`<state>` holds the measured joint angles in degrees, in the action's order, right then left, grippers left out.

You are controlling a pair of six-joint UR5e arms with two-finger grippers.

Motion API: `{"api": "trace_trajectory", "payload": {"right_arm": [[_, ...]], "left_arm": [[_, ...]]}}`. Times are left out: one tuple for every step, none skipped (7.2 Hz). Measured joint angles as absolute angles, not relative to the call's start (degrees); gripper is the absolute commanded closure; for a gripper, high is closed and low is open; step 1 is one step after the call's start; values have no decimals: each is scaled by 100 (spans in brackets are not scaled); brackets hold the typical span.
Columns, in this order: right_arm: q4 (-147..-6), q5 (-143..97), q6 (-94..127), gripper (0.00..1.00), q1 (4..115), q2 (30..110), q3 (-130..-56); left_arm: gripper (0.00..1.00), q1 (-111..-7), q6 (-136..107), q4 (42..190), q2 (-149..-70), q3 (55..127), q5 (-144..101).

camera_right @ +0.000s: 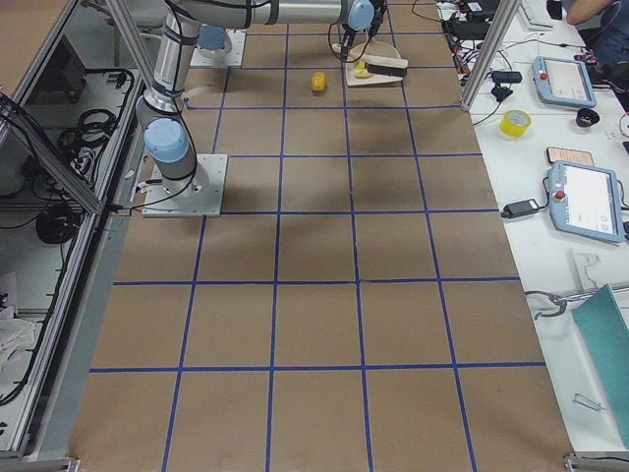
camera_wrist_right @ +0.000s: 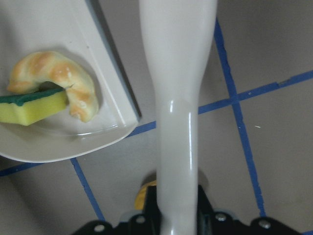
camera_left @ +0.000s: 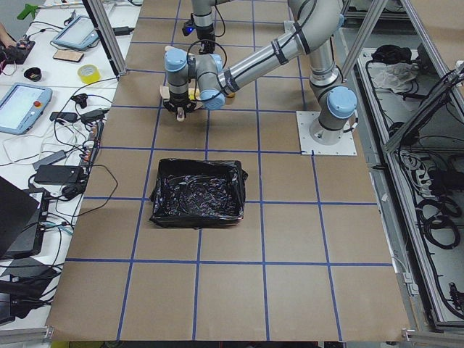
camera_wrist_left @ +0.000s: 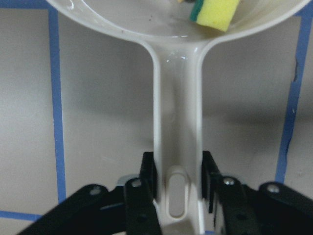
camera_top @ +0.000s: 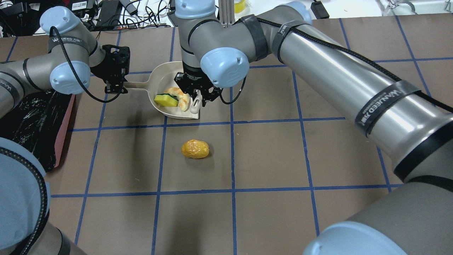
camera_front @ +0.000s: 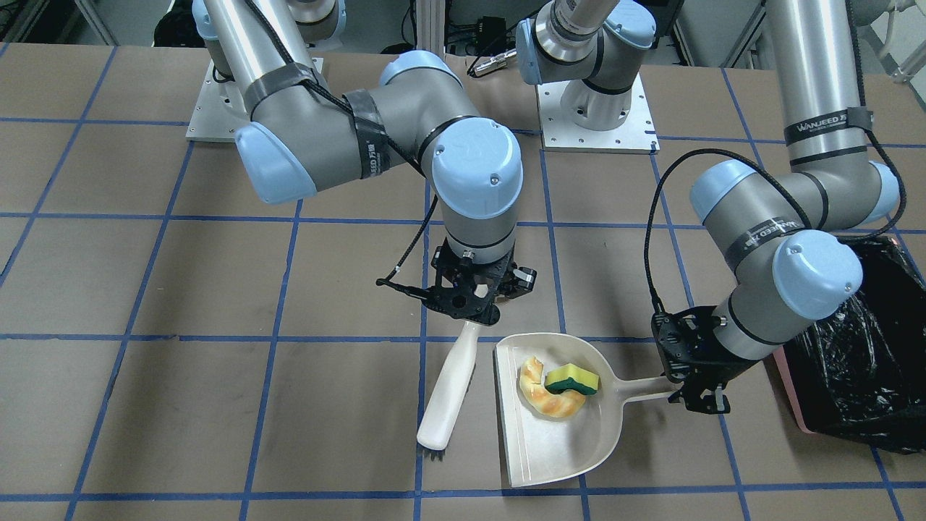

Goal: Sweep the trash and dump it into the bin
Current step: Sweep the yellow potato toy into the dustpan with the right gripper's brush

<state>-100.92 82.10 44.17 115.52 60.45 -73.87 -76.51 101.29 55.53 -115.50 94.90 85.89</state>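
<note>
The cream dustpan [camera_front: 557,449] is held above the table with the tan croissant piece [camera_front: 546,401] and the yellow sponge wedge [camera_front: 573,380] inside it. My left gripper [camera_front: 684,394] is shut on the dustpan's handle [camera_wrist_left: 177,122]. My right gripper [camera_front: 470,318] is shut on the cream brush [camera_front: 452,391], which is beside the pan's open edge with its bristles above the table. The golden-brown lump [camera_top: 195,149] sits alone on the table, nearer the robot than the pan. The pink bin with the black bag [camera_front: 861,362] stands beyond my left arm.
Both arm bases [camera_front: 597,116] are bolted to the table behind the pan. The table is brown with a blue tape grid. Side benches with tablets and tape rolls [camera_right: 516,123] lie off the table's edge.
</note>
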Motion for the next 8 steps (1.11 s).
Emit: {"api": "trace_trajectory", "payload": {"right_arm": [[-9948, 8248, 4358, 100, 11529, 6194, -7572], [-9920, 8251, 4335, 100, 11554, 6369, -7919], [-10020, 8248, 4330, 100, 11607, 6622, -8445], [-10241, 8244, 4335, 100, 11694, 6874, -8988], [-10572, 8247, 4357, 100, 11850, 7058, -9503], [-10957, 8263, 4401, 100, 12048, 7145, -9915], [-11283, 8275, 4446, 100, 12229, 7172, -10201], [-11516, 8283, 4469, 100, 12362, 7184, -10399]], "left_arm": [[100, -7483, 10467, 5556, -11484, 9619, 8592], [100, -7341, 10712, 5591, -11379, 9761, 8610], [100, -7261, 10902, 5710, -11232, 9885, 8754], [100, -7228, 11045, 5900, -11022, 10050, 8991], [100, -7203, 11143, 6056, -10777, 10302, 9212], [100, -7173, 11209, 6117, -10542, 10609, 9400], [100, -7153, 11224, 6133, -10332, 10886, 9487], [100, -7152, 11207, 6124, -10149, 11132, 9518]]}}
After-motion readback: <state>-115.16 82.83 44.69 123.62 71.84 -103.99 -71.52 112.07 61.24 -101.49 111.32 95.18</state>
